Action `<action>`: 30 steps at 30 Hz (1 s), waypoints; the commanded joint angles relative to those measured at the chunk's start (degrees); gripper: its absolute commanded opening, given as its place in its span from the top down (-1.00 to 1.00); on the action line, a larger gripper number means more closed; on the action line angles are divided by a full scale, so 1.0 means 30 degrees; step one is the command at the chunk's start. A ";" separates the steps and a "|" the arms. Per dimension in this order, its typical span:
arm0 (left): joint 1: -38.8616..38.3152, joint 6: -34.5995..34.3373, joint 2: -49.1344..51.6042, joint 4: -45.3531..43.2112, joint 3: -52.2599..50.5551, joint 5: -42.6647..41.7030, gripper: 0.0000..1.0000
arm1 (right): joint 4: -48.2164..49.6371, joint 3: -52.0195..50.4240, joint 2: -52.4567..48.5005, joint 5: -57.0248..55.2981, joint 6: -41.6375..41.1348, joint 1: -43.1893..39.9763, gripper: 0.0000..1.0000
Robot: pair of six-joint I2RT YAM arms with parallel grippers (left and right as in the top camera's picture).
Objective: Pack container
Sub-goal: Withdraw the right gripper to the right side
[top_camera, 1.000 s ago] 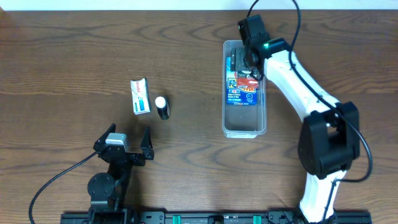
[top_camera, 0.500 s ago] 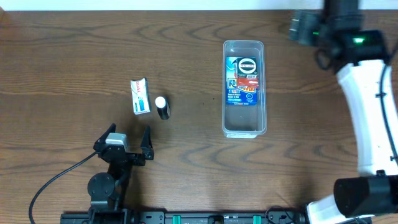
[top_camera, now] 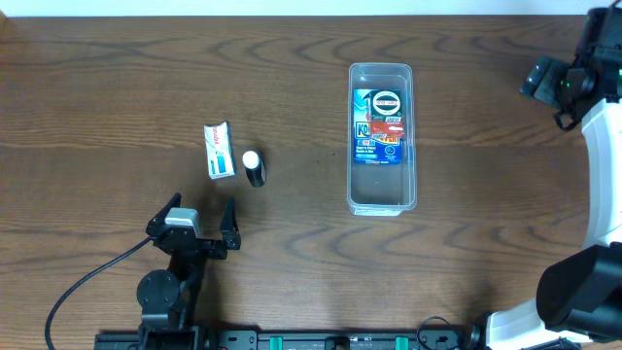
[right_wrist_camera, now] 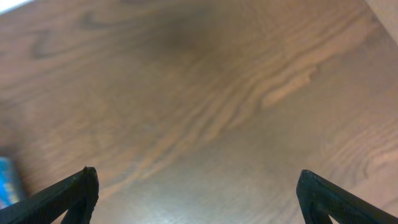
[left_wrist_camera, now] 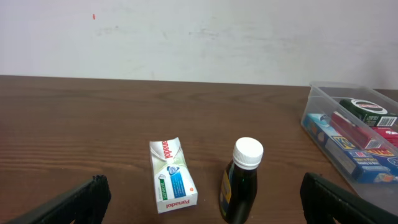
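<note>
The clear plastic container [top_camera: 381,199] lies lengthwise at the table's centre right, and also shows in the left wrist view [left_wrist_camera: 323,98]. It holds a blue box [top_camera: 375,139], a red pack and a small dark green box. A white Panadol box [top_camera: 219,150] and a dark bottle with a white cap [top_camera: 254,167] stand left of it, both in the left wrist view, the box [left_wrist_camera: 171,176] beside the bottle [left_wrist_camera: 241,180]. My left gripper [top_camera: 200,222] is open and empty near the front edge. My right gripper [top_camera: 540,76] is open and empty at the far right.
The table is dark brown wood. A white wall [left_wrist_camera: 199,37] runs along its far edge. My right arm [top_camera: 604,175] stretches down the right side. A black cable [top_camera: 87,282] trails from the left gripper to the front left.
My right gripper has left the container and swung away to the far right edge, empty. The small dark green box now lies in the container. The left arm has not moved.
</note>
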State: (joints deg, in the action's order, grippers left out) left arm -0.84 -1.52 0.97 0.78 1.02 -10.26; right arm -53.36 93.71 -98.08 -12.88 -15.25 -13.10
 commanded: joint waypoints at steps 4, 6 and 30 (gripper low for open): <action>0.0095 -0.0087 0.0022 0.0736 -0.0262 -0.0124 -0.96 | -0.0022 -0.0525 -0.0168 -0.0204 0.0240 -0.0452 -0.98; 0.0095 -0.0087 0.0022 0.0736 -0.0262 -0.0131 -0.96 | -0.0022 -0.0525 -0.0168 -0.0204 0.0240 -0.0452 -0.98; 0.0080 -0.3606 0.0255 0.0590 0.0408 -0.4918 -0.96 | -0.0022 -0.0525 -0.0168 -0.0197 0.0240 -0.0444 -0.99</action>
State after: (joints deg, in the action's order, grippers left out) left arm -0.84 -10.70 1.50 0.32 1.34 -19.81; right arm -53.36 92.53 -98.08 -12.88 -15.25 -14.06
